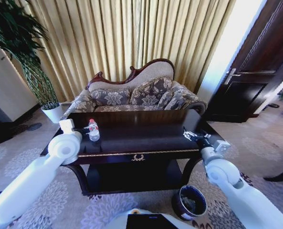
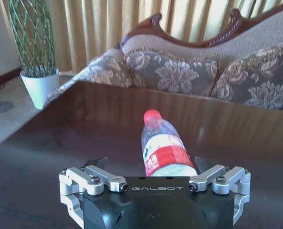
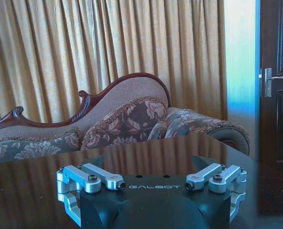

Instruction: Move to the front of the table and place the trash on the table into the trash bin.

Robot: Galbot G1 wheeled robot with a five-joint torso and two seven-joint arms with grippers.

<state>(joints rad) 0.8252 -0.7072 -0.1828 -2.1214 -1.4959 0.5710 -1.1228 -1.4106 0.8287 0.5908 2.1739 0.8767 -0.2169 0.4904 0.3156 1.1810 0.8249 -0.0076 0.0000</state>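
Fingertips of the left gripper (image 2: 151, 164) are mostly hidden behind its black body, yet they stand spread on either side of the clear plastic bottle (image 2: 164, 149), which stands upright with its red cap on top. The right gripper (image 3: 151, 162) hovers spread over the table (image 1: 146, 138) near its right end. Glossy dark wood stretches between them. The round trash bin (image 1: 189, 202) sits on the carpet by the table's right leg.

Table (image 1: 146, 138): dark glossy wood, gold edge trim, gold wreath emblem. Bottle (image 2: 164, 145): clear, red cap, red-and-white label. Sofa (image 1: 136, 98): grey-beige floral; curtains (image 1: 131, 33) gold; trash bin (image 1: 190, 202) dark.
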